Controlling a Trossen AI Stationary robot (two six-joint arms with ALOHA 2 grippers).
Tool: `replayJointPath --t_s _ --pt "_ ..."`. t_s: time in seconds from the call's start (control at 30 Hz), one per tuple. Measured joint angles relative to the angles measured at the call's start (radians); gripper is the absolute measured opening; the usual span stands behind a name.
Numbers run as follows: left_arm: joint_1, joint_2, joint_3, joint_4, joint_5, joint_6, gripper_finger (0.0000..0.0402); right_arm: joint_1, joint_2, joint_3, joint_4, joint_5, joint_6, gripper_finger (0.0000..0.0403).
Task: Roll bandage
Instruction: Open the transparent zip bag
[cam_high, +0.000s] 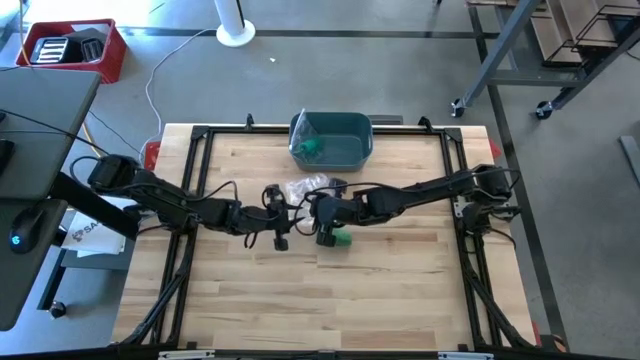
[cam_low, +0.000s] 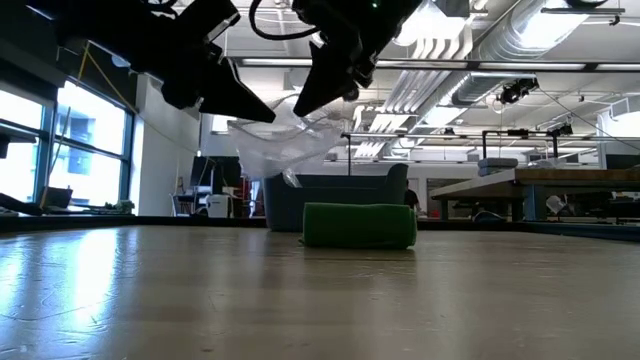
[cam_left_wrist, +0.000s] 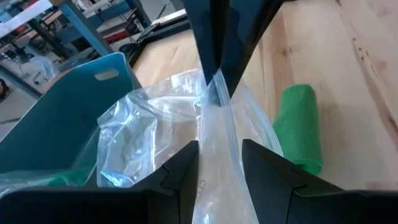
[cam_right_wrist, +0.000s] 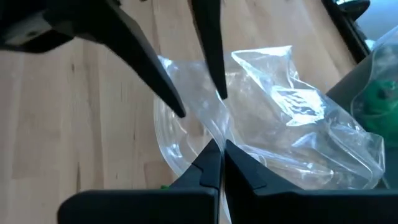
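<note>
Green bandage roll (cam_low: 359, 225) lies nearest on the wood table (cam_high: 330, 290); soft, light, squashy, so I'd pinch mid-body. Above/behind it, right gripper (cam_right_wrist: 219, 160) is clenched on the clear plastic bag (cam_right_wrist: 280, 118), thin and slippery. Left gripper (cam_left_wrist: 219, 163) straddles the bag edge w/ fingers apart, not gripping. Teal bin (cam_high: 335, 140) farthest.

Red crate (cam_high: 75, 48) sits on the floor off the table's far left corner — dark items inside. White round stand base (cam_high: 236, 34) beyond the far edge, a cable (cam_high: 160, 70) trailing from it. Wheeled metal frame (cam_high: 500, 60) far right.
</note>
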Motion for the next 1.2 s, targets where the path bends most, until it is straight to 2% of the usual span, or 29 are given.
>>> replayJointPath --t_s 0.23,0.4,0.57,0.63,0.73,0.87,1.2 --pt "0.000 0.039 0.000 0.031 0.003 -0.057 0.0116 -0.012 0.054 0.001 -0.003 -0.030 0.022 0.0000" --pt "0.000 0.041 0.000 0.026 0.004 -0.089 0.0119 -0.014 0.078 0.001 -0.008 0.014 0.051 0.0000" --pt "0.009 0.041 0.000 0.004 -0.001 -0.095 0.0156 -0.014 0.077 0.001 -0.003 0.013 0.044 0.0000" --pt "0.014 0.041 0.000 -0.022 -0.033 -0.114 0.0171 -0.013 0.077 0.001 -0.002 0.012 0.031 0.0000" --pt "0.017 0.041 0.000 -0.062 -0.060 -0.140 0.0177 -0.005 0.077 0.001 -0.007 0.010 0.000 0.0000" --pt "0.016 0.041 0.000 -0.103 -0.058 -0.189 0.0145 0.000 0.077 0.001 -0.006 0.014 -0.017 0.0000" --pt "0.016 0.041 0.000 -0.157 -0.031 -0.203 0.0010 0.014 0.077 0.001 0.008 0.015 -0.086 0.0000"
